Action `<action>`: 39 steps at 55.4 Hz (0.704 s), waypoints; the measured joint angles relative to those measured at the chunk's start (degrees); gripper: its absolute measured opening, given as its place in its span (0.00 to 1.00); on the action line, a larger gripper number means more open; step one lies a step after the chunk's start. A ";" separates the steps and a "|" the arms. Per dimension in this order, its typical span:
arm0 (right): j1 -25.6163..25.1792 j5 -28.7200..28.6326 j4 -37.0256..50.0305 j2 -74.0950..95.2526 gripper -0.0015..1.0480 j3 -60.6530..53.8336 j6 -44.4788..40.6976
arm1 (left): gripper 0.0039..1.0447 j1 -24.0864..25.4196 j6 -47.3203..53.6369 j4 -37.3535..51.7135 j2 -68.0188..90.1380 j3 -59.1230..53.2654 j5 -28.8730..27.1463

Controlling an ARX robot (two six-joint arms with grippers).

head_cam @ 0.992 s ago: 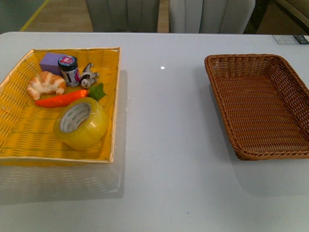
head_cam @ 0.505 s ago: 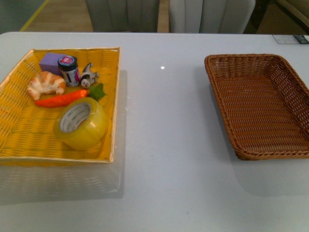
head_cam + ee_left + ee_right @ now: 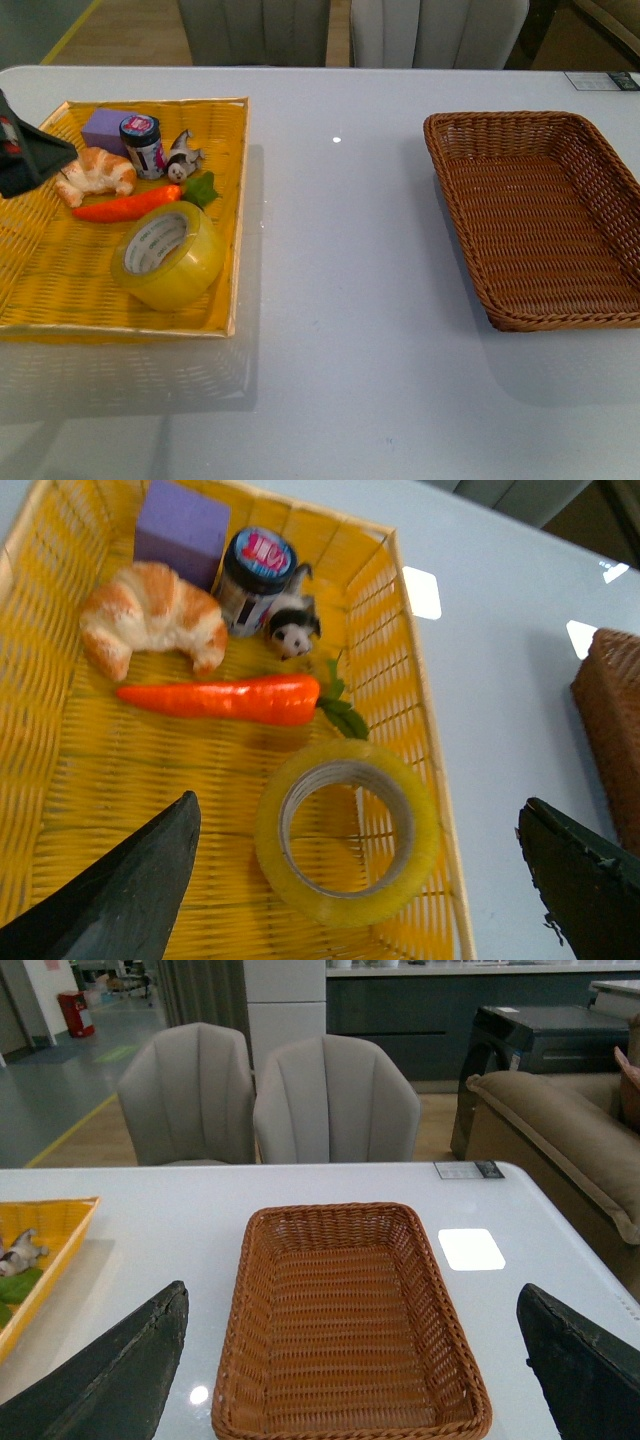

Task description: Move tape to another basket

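A white table (image 3: 340, 300) stands before two grey chairs (image 3: 190, 1090). One tape (image 3: 168, 255) lies in the one yellow tray (image 3: 60, 290), one basket (image 3: 540, 220) sits well apart; left gripper (image 3: 357, 805) and right gripper (image 3: 350, 1300) both gape empty

the tape (image 3: 168, 256) i see is translucent yellow, its white core printed green. the tray (image 3: 60, 300) is bright yellow weave with a paler rim. the carrot (image 3: 125, 205) is glossy orange with green leaves, the croissant (image 3: 95, 172) golden brown, the block (image 3: 105, 128) purple, the jar (image 3: 143, 148) dark with a pink, blue-ringed lid. the basket (image 3: 540, 220) is dark brown wicker, the table (image 3: 340, 330) pale grey. my left gripper (image 3: 357, 805) is black.
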 joint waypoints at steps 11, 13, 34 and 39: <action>0.00 0.02 0.00 0.00 0.91 0.00 0.00 | 0.92 -0.94 0.02 -2.16 9.31 7.65 0.11; 0.00 0.02 0.00 0.00 0.91 0.00 0.00 | 0.92 -1.14 0.04 -3.08 11.63 9.88 -0.04; 0.00 0.02 0.00 0.00 0.91 0.00 0.00 | 0.92 -1.64 0.48 -6.71 20.94 17.07 -0.55; 0.00 0.02 0.00 0.00 0.91 0.00 0.00 | 0.92 -1.84 0.46 -7.30 21.79 17.77 -0.55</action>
